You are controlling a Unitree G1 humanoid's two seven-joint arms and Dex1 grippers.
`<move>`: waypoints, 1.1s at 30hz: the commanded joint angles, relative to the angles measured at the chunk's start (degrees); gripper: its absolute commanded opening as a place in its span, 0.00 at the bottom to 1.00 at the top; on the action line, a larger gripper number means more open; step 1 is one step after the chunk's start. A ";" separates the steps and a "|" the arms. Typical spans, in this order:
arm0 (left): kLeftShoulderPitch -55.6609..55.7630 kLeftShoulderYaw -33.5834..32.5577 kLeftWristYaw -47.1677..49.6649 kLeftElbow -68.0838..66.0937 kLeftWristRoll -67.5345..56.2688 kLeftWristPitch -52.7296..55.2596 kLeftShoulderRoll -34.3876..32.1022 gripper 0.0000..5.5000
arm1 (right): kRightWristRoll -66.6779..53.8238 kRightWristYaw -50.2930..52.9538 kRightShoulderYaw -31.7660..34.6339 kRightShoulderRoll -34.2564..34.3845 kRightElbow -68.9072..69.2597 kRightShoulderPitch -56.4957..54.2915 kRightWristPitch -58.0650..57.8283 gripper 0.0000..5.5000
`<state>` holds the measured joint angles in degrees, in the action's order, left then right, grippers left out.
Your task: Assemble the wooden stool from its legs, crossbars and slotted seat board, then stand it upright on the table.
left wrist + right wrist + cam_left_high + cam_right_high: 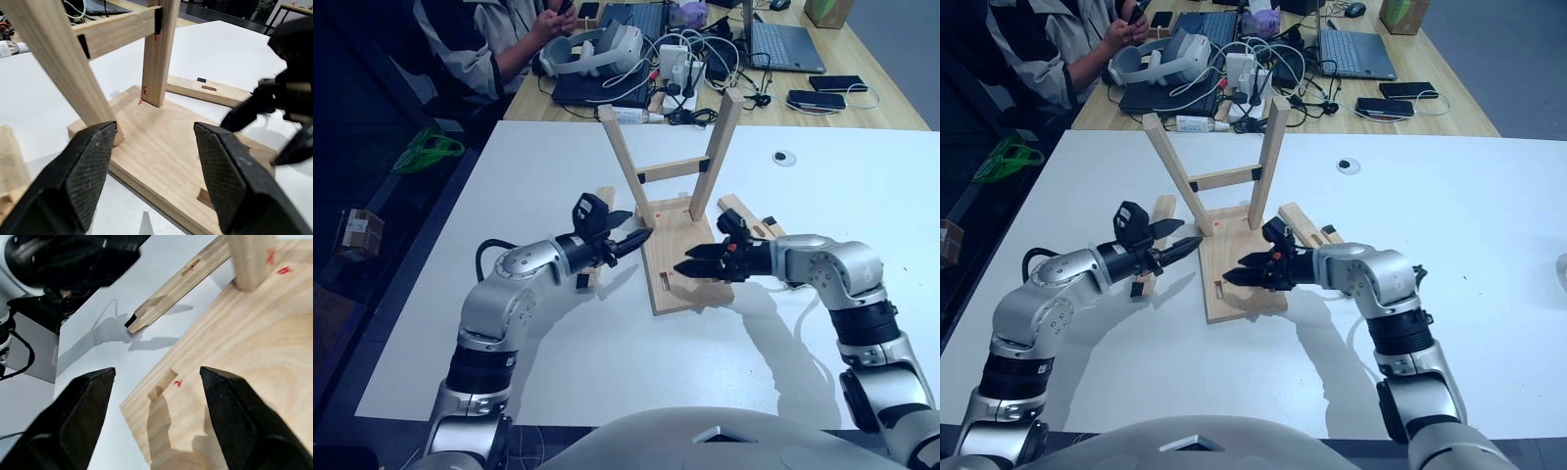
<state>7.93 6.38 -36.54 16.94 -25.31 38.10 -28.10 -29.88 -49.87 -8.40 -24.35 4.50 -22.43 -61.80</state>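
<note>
The slotted seat board (668,257) lies flat on the white table. Two legs (625,162) (717,147) stand up from it, joined by a crossbar (674,169). My left gripper (641,235) is open at the board's left edge, its fingertips by the base of the left leg (63,73). My right gripper (683,266) hovers open over the near part of the board (234,357), close to an empty slot (164,382). Neither gripper holds anything. One loose wooden piece (604,199) lies left of the board, behind my left gripper, and another (745,215) lies to the right.
A wooden desk (881,98) behind the table carries laptops, a headset (597,49) and tangled cables. A small round disc (784,157) lies on the table at the far right. The table's left edge (431,245) drops to the floor. White tabletop stretches near and right.
</note>
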 commanded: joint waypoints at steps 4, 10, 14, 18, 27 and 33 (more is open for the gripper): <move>2.86 0.88 -2.23 -0.92 2.21 -0.14 -2.67 0.53 | 5.03 3.65 -0.17 -4.75 -6.64 2.38 3.01 0.59; 3.44 0.64 -2.40 -0.72 2.22 0.01 -2.69 0.53 | 5.37 4.95 -2.99 -2.43 -6.06 7.00 2.61 0.59; 3.41 0.32 -2.54 -0.73 2.43 0.19 -2.85 0.53 | 0.81 2.84 -4.00 -0.63 0.93 8.47 0.26 0.59; 3.72 0.24 -2.53 -1.06 2.75 0.15 -2.80 0.53 | -2.19 2.31 -2.26 -0.32 5.02 7.14 -0.43 0.59; 3.09 2.80 -3.80 -3.05 5.95 -1.03 -4.40 0.53 | -18.13 5.13 20.12 2.00 6.73 -20.89 4.03 0.59; 1.78 8.65 -6.48 -7.66 11.12 -0.93 -6.91 0.53 | -13.65 21.20 28.13 4.54 -10.15 -41.95 17.71 0.59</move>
<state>10.30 13.37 -42.10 10.79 -15.71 36.56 -33.81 -45.81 -32.02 18.59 -20.16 -0.94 -59.44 -48.01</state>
